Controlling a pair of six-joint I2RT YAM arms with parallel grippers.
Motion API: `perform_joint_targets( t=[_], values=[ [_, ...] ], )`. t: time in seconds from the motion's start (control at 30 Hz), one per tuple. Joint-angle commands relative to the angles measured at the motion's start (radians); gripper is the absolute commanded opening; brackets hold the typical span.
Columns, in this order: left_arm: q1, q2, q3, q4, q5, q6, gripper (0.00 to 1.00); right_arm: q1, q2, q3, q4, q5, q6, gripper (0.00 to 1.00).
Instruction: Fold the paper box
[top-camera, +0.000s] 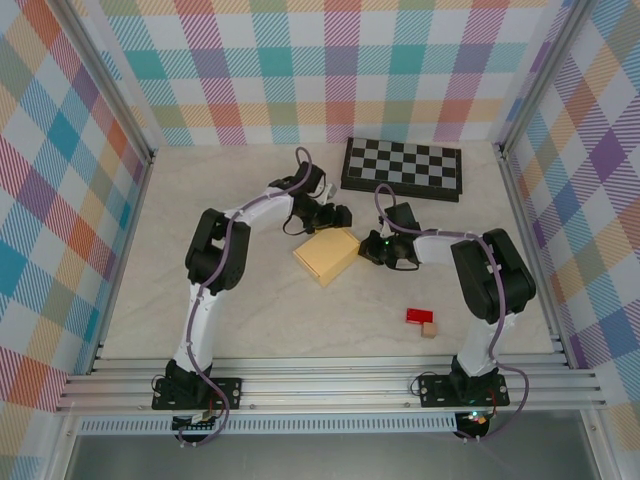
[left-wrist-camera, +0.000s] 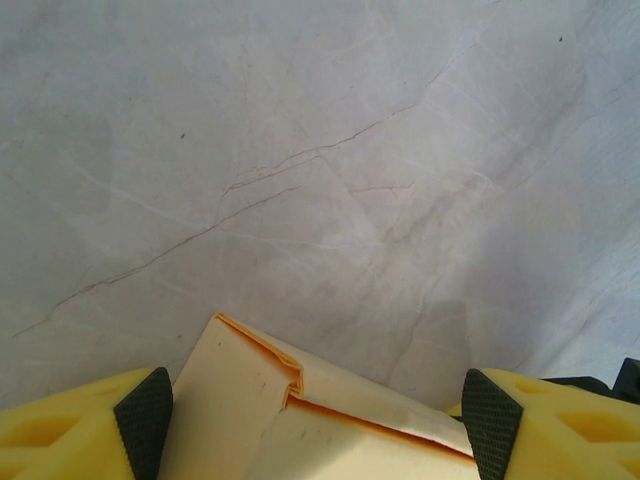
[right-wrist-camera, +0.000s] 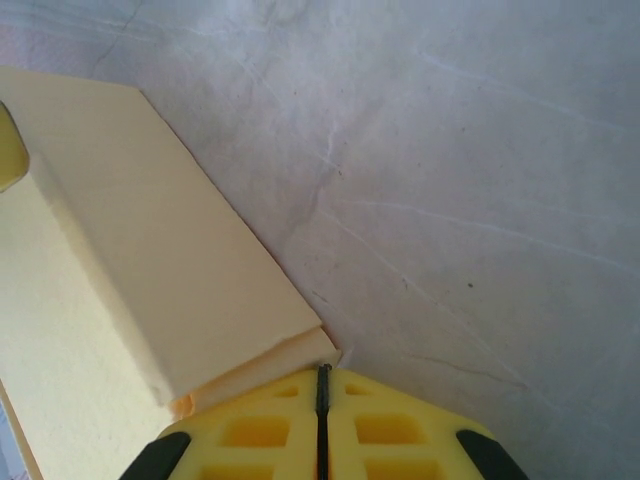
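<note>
Near the black-and-white checkerboard (top-camera: 403, 167), the yellow-orange cardboard paper box (top-camera: 327, 255) lies with the left claw (left-wrist-camera: 318, 425) wide open around its end and the right claw (right-wrist-camera: 322, 400) shut beside it, so a crooked squeeze may squash its flap.

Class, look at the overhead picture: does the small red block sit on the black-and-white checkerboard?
No, the small red block lies on the pale table beside a tan block, apart from the black-and-white checkerboard.

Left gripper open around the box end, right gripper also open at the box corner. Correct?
No. The right gripper is shut, fingers pressed together at a corner of the paper box; the right wrist view shows it. The left gripper is open around the box end, as stated.
</note>
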Motion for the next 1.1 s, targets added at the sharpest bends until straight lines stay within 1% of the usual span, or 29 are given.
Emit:
perform_joint_targets(
  t=[0.0, 0.07, 0.17, 0.33, 0.4, 0.5, 0.57, 0.63, 0.73, 0.83, 0.93, 1.0, 1.07],
  values=[
    [-0.102, -0.006, -0.015, 0.033, 0.122, -0.065, 0.78, 0.031, 0.016, -0.009, 0.254, -0.074, 0.016, 0.09],
    [-0.123, -0.003, -0.015, 0.044, 0.126, -0.073, 0.78, 0.04, 0.016, -0.027, 0.329, -0.081, 0.019, 0.09],
    [-0.145, 0.002, -0.015, 0.047, 0.138, -0.081, 0.78, 0.043, 0.017, -0.037, 0.386, -0.079, 0.003, 0.09],
    [-0.153, 0.002, -0.028, 0.045, 0.135, -0.085, 0.77, 0.043, -0.008, -0.05, 0.397, -0.039, -0.038, 0.09],
    [-0.146, 0.006, -0.015, 0.022, 0.114, -0.081, 0.77, 0.043, -0.019, -0.051, 0.364, -0.018, -0.039, 0.09],
    [-0.11, 0.018, 0.032, -0.051, 0.027, -0.078, 0.77, 0.039, -0.037, -0.05, 0.263, 0.019, -0.042, 0.09],
    [-0.072, 0.019, 0.052, -0.078, -0.006, -0.088, 0.78, 0.032, -0.055, -0.07, 0.232, 0.034, -0.041, 0.08],
    [-0.033, 0.009, 0.066, -0.093, -0.021, -0.09, 0.79, 0.018, -0.074, -0.091, 0.203, 0.038, -0.044, 0.08],
    [0.016, -0.008, 0.128, -0.152, -0.05, -0.056, 0.81, -0.004, -0.118, -0.11, 0.13, 0.049, -0.067, 0.08],
    [0.07, -0.046, 0.147, -0.181, -0.055, -0.054, 0.82, -0.017, -0.16, -0.098, 0.005, 0.069, -0.114, 0.08],
    [0.114, -0.131, 0.062, -0.171, -0.073, -0.048, 0.82, -0.02, -0.207, -0.084, -0.105, 0.084, -0.136, 0.07],
    [0.134, -0.212, -0.054, -0.149, -0.098, -0.042, 0.83, -0.019, -0.234, -0.089, -0.159, 0.071, -0.115, 0.07],
    [0.14, -0.282, -0.18, -0.096, -0.091, -0.04, 0.83, -0.015, -0.263, -0.107, -0.173, 0.04, -0.078, 0.07]
  ],
)
